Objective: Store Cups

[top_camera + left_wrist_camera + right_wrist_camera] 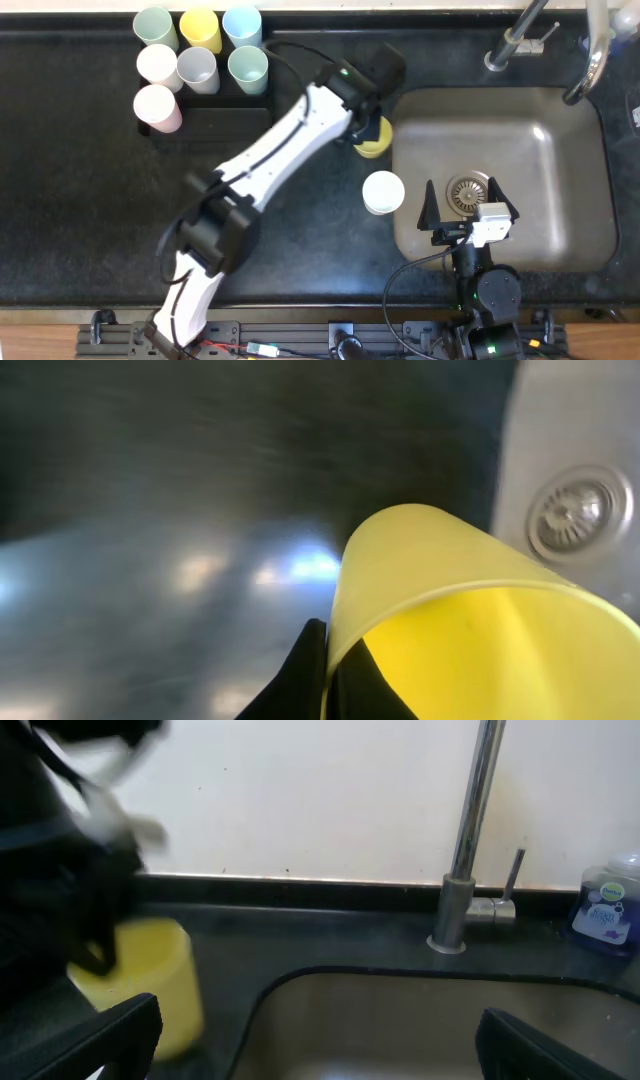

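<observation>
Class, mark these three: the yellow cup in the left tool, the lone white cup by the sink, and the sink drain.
yellow cup (440, 555), left wrist view, on its wall.
white cup (383, 192), top view, middle of its round top.
sink drain (468, 192), top view, centre of the strainer.

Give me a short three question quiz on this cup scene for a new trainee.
1. True or false: the left gripper is holding a pink cup.
2. The lone white cup is: A in the left gripper, B on the counter beside the sink, C stacked on another cup.
3. Is the right gripper open or shut?
Key: 1 false, it pinches the yellow cup; 2 B; 3 open.
</observation>
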